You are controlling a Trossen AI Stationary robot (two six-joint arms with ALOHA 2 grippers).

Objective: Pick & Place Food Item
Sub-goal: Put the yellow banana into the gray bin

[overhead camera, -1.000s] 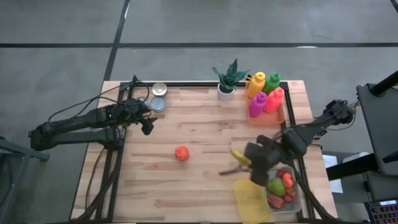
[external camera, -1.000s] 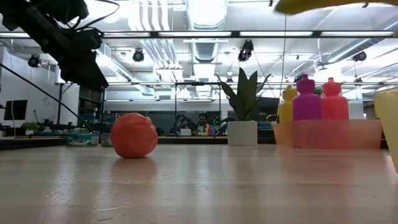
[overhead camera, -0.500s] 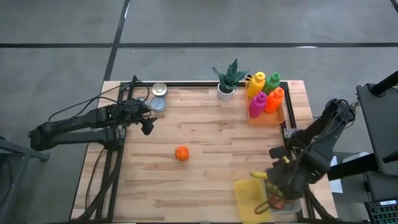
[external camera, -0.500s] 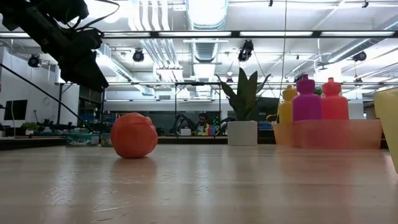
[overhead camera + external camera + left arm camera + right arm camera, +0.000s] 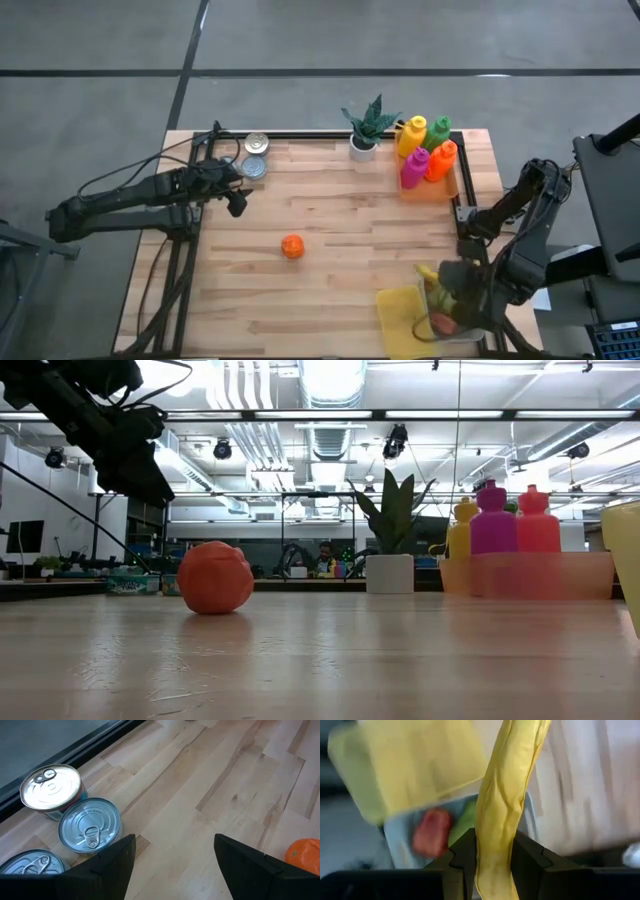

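A: The right fingers (image 5: 492, 862) are closing on the banana (image 5: 505, 800), pinching it near one end, over the bin (image 5: 470, 325) at the counter (image 5: 330, 200) edge.

B: What is looking risky to you?

A: The banana is hanging long and loose. If it is swinging, it could be landing on the rim or the yellow lid (image 5: 400, 315), I think.

B: And the left fingers (image 5: 172, 857)?

A: Spread wide, holding nothing, waiting near the cans (image 5: 90, 825). The orange (image 5: 291, 246) is lying mid-counter.
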